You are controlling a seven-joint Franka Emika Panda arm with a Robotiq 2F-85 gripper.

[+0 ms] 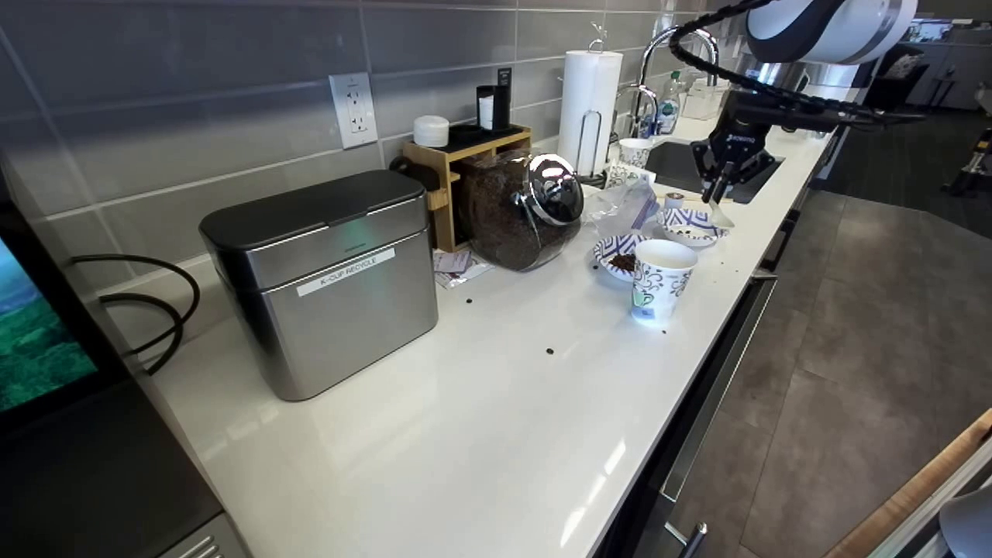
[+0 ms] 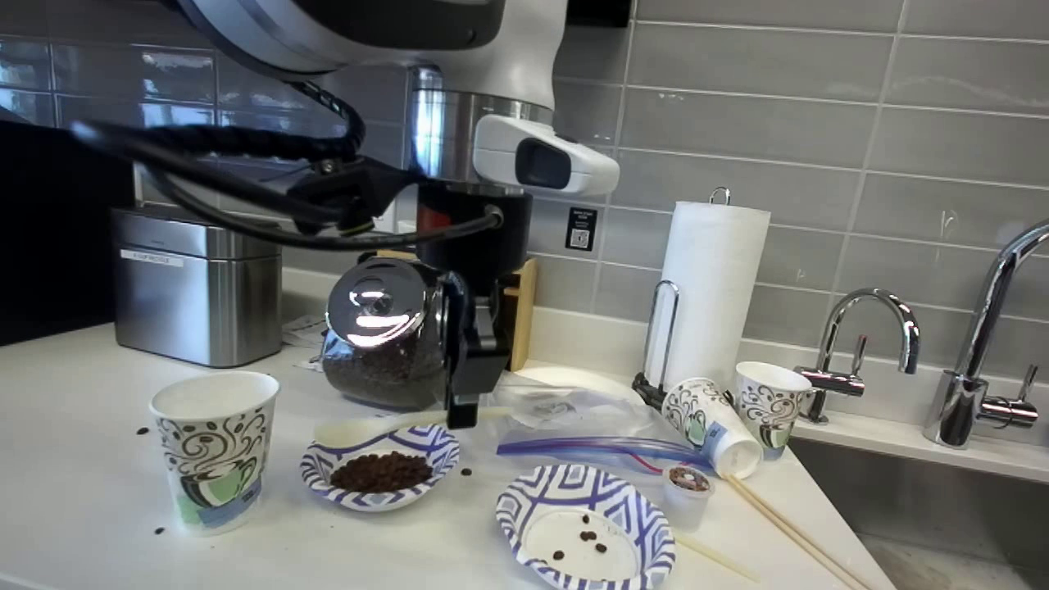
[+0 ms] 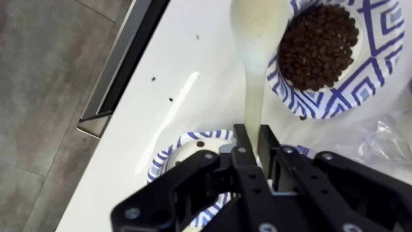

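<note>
My gripper is shut on the handle of a pale spoon, which also shows in an exterior view. The fingers point down, and the spoon sticks out sideways above the counter. The spoon's head is beside and above a blue-patterned paper bowl holding a pile of dark coffee beans. A similar bowl with several loose beans lies partly beneath the gripper in the wrist view. A patterned paper cup stands upright beside the bean bowl, also in an exterior view.
A bean jar with a chrome lid and a steel bin stand by the wall. A plastic bag, two cups, a small tub, chopsticks and a paper towel roll lie toward the sink.
</note>
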